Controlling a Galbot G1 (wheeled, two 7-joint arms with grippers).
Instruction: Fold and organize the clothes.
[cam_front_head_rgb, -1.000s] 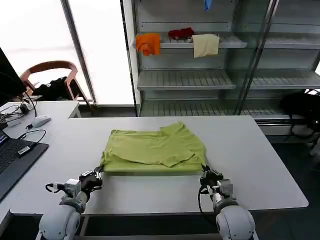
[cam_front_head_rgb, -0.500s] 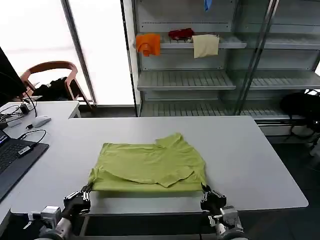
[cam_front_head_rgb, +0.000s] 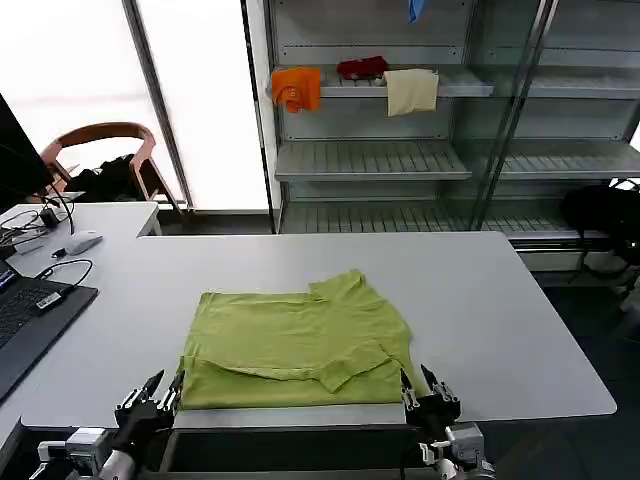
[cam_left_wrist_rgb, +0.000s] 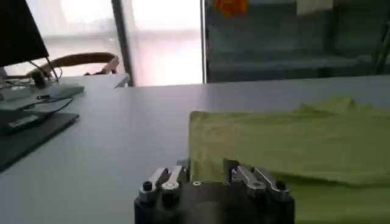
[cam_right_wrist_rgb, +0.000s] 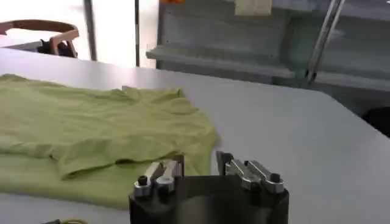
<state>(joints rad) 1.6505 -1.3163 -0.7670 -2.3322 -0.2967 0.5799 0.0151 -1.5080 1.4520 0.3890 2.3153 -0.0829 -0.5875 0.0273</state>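
Observation:
The clothes are one lime yellow-green T-shirt (cam_front_head_rgb: 295, 340), lying folded and flat on the white table (cam_front_head_rgb: 480, 300) with its front hem along the near edge. My left gripper (cam_front_head_rgb: 150, 397) hangs just off that edge at the shirt's front left corner, open, and in the left wrist view the T-shirt (cam_left_wrist_rgb: 286, 140) lies just beyond the left gripper (cam_left_wrist_rgb: 207, 167). At the front right corner my right gripper (cam_front_head_rgb: 425, 392) is open too. The right wrist view has the T-shirt (cam_right_wrist_rgb: 91, 128) spread ahead of the right gripper (cam_right_wrist_rgb: 200, 159), with a sleeve folded over it.
A laptop (cam_front_head_rgb: 30, 310), cables and a mouse (cam_front_head_rgb: 82, 241) lie on the table's left side. A wooden chair (cam_front_head_rgb: 105, 150) stands behind. Metal shelves at the back hold an orange cloth (cam_front_head_rgb: 296, 87), a red cloth (cam_front_head_rgb: 362, 67) and a cream cloth (cam_front_head_rgb: 411, 90).
Both grippers dragged the T-shirt toward the table's near edge by its front corners, then let go and opened. They now sit higher, just off the edge.

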